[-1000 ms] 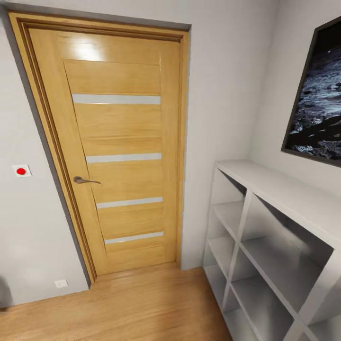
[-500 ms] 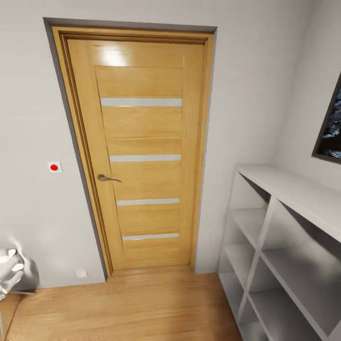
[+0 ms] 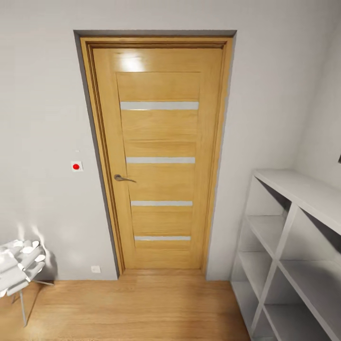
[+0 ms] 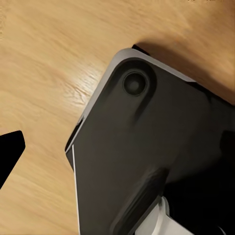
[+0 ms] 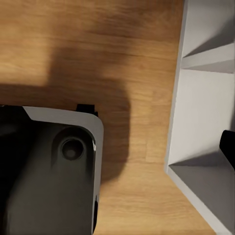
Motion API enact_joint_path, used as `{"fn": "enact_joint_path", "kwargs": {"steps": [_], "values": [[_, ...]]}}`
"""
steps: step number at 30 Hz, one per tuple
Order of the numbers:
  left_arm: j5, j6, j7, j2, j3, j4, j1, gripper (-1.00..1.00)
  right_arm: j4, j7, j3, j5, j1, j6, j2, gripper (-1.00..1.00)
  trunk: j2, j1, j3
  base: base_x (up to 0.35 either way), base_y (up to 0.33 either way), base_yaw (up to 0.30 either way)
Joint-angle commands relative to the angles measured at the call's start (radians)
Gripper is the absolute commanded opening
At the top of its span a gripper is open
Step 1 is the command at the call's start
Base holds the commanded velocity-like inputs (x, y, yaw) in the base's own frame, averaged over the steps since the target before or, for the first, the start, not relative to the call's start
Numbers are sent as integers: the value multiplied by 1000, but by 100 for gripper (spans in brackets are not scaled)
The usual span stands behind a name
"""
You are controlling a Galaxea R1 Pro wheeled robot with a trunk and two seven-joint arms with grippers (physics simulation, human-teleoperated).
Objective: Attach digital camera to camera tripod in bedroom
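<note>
No brand, label or readable writing is showing anywhere. The head view is facing one closed wooden door [image 3: 158,156] in a light grey wall [image 3: 42,94]; the door is carrying four narrow pale horizontal strips [image 3: 159,105] and one metal lever handle [image 3: 123,178] on its left side. Beside the frame, one small white wall plate with a red dot [image 3: 76,166] is sitting at about handle height, and one white socket plate [image 3: 95,269] is sitting low near the floor. One white open shelving unit [image 3: 289,237] is standing against the right wall, its compartments showing nothing inside. At the lower left, one white chair-like piece made of rounded bars on thin metal legs [image 3: 19,272] is standing on the light wood plank floor [image 3: 137,308].

The left wrist view is looking down at the plank floor and at a dark, grey-edged part of the robot's base [image 4: 147,156] with one round recess; a black shape is poking in at one edge, too little of it to tell what it is. The right wrist view is showing a similar dark base corner [image 5: 49,176] over the floor, lying beside the white shelving unit.

How far the jaws of either arm are standing apart, or whether they are holding anything, I cannot tell. The digital camera and the camera tripod are not among the things in these pictures.
</note>
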Motion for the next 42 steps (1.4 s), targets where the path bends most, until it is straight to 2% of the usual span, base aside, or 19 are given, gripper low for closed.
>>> {"fn": "enact_joint_path", "kwargs": {"steps": [1, 21, 34, 42], "values": [[0, -2, 3, 0, 2, -1, 0, 100, 3, -3, 2, 8, -1, -5, 0, 100, 0, 0, 1, 0, 0, 200], [-1, -2, 2, -2, 1, 0, 0, 100, 3, -3, 2, 8, -1, -4, 0, 100, 0, 0, 24, 33, 0, 194], [-3, -3, 3, -2, 1, -2, 0, 100, 3, -3, 2, 9, -1, -3, -2, 100, 0, 0, 27, 58, 0, 36], [0, -3, 4, -2, 1, -1, 0, 100, 3, -8, 2, 10, -1, -2, -6, 100, 0, 0, 27, 261, -62, 1]]}}
